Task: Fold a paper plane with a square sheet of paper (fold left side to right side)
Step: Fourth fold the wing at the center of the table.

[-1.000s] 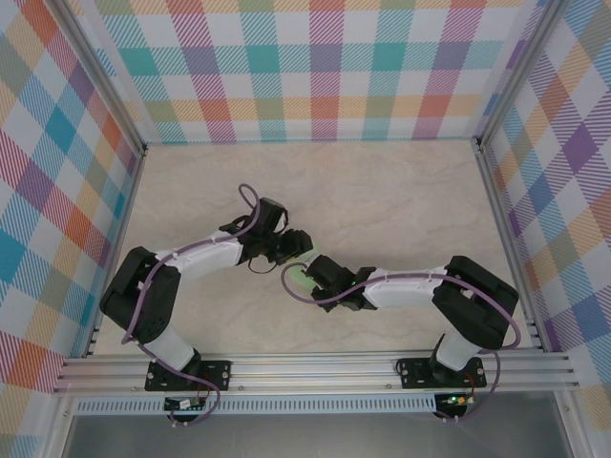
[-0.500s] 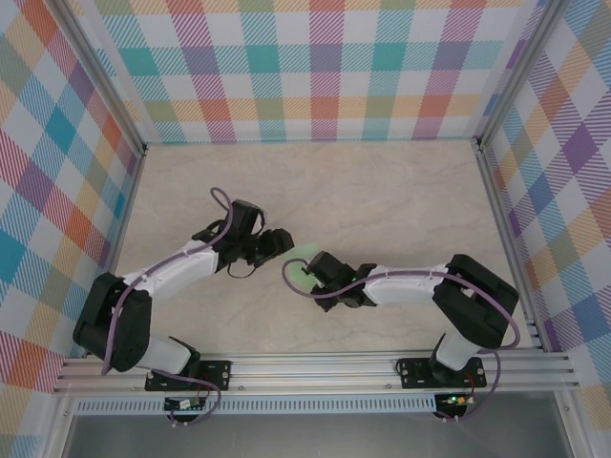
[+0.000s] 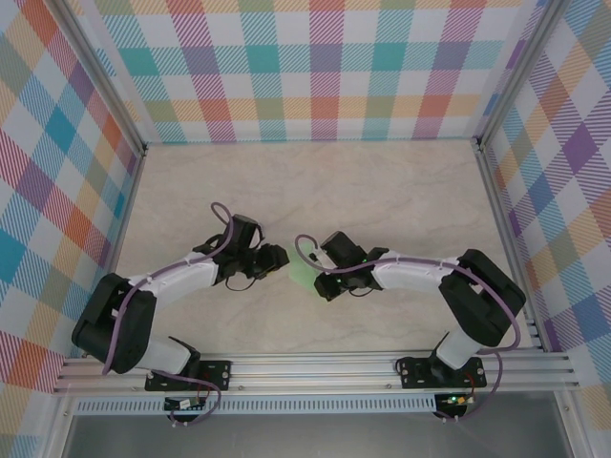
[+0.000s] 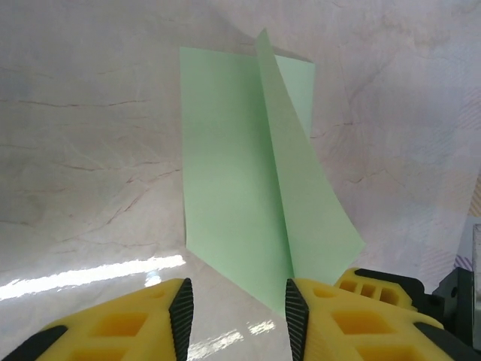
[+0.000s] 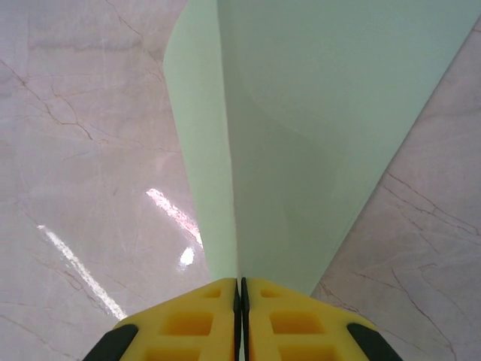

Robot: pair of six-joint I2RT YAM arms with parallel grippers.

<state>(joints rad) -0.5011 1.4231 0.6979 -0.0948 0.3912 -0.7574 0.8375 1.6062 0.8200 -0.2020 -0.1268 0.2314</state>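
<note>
From above, both arms reach in to the middle of the table, and the paper shows as a small green patch between the left gripper and the right gripper, the right one hard up against it. Left wrist view: the paper lies on the table with one long triangular flap standing up off it along a crease. The left gripper has its jaws apart with bare table in the gap, clamping nothing, and the paper's near corner comes down just beside one finger. Over to the right wrist: the right gripper is pinched tight on the paper's edge, and the sheet rises away from the fingertips, a fold line running straight out from the pinch.
</note>
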